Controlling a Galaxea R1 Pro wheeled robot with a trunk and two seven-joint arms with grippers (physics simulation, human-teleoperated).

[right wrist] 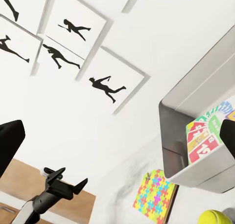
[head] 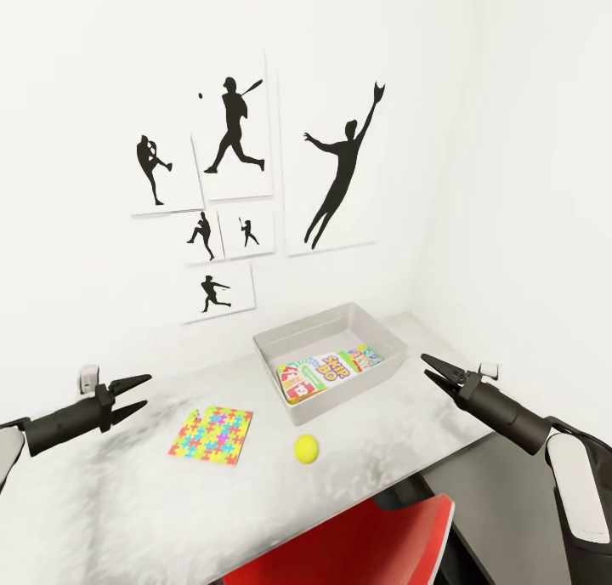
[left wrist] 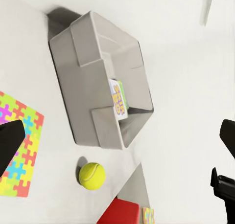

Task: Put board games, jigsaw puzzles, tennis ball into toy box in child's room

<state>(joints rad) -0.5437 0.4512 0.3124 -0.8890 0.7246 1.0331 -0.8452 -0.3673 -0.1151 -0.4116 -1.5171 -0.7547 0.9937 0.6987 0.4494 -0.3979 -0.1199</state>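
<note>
Right now my left gripper (head: 140,395) has its fingers apart on nothing, hovering over the table (head: 102,483); my right gripper (head: 433,369) is likewise spread and empty, just beside the toy box (head: 293,347). Inside that box lie printed board games (head: 323,371); a jigsaw puzzle (head: 212,434) and the tennis ball (head: 307,448) rest on the table in front — well apart. I judge the ball is next; that needs a low, centred pinch, since it may roll.
</note>
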